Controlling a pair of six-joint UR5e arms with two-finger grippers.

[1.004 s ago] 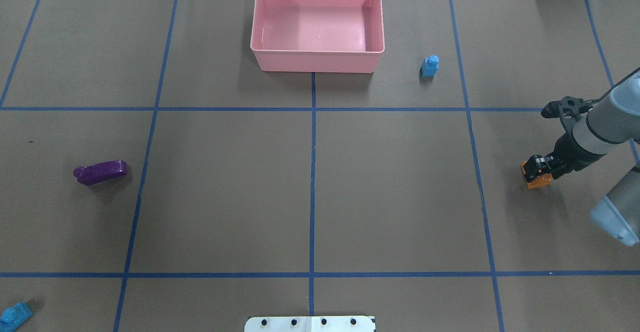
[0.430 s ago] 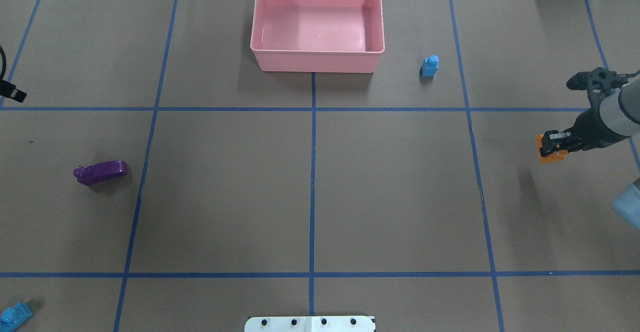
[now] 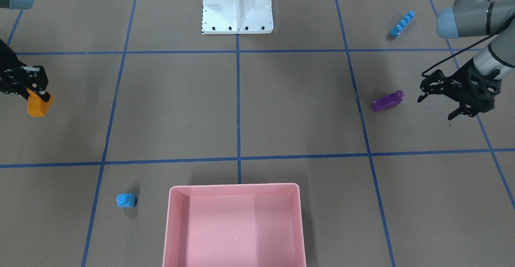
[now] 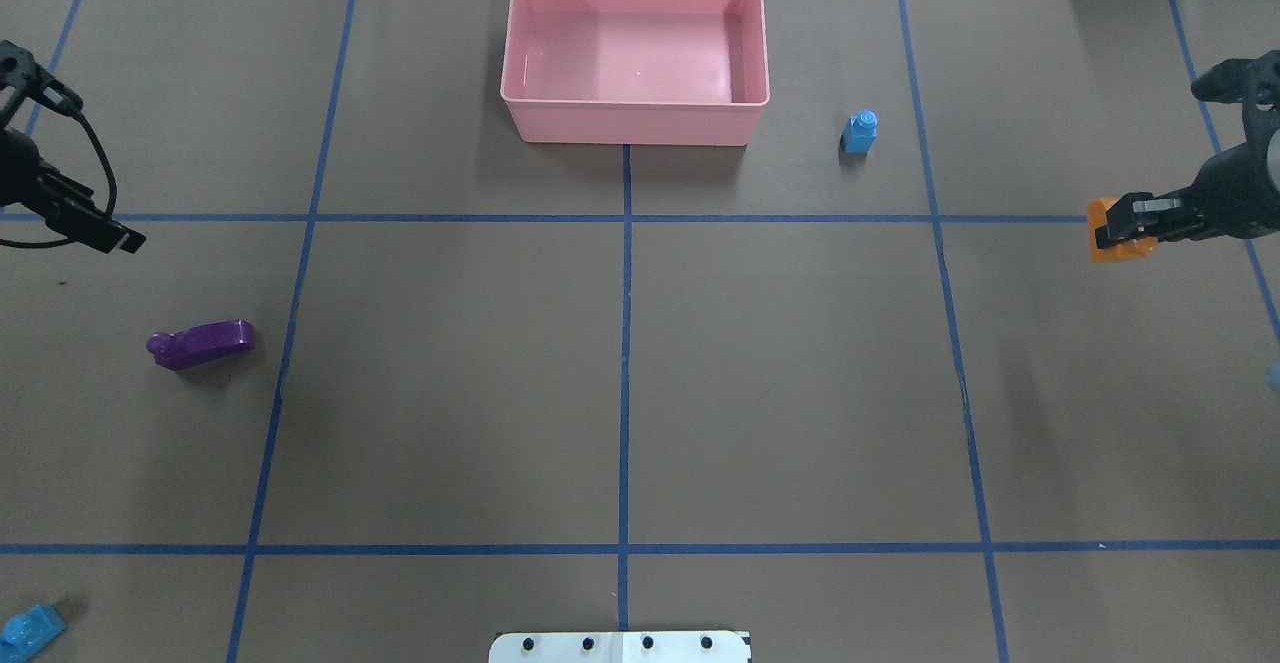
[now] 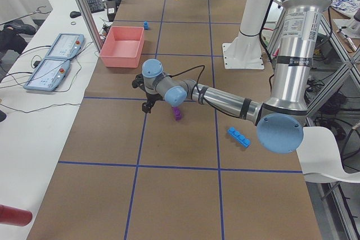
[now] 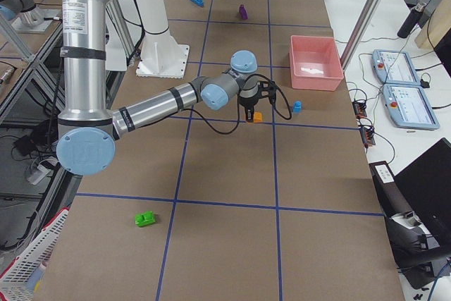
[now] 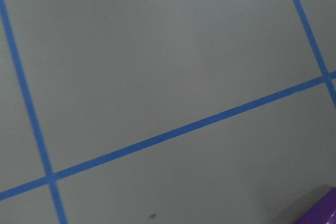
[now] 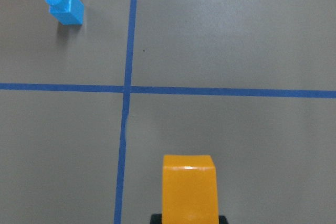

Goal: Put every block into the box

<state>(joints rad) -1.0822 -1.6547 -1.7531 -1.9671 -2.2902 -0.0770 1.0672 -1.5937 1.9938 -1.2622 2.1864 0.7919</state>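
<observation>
My right gripper is shut on the orange sloped brick and holds it above the table; the brick also shows in the right wrist view. My left gripper is open and empty, well above the table and short of the long purple brick, which lies on the table. The tiny blue brick stands right of the pink box, which is empty. The long blue brick lies near the robot's left. The green brick lies far out on the robot's right.
The white pedestal base stands at the robot's side of the table. Blue tape lines divide the brown table surface into squares. Tablets and cables lie on the bench beyond the box.
My right gripper has lifted the orange brick off the table and carried it farther away and to the right. My left arm has come into the overhead view from the left edge.
</observation>
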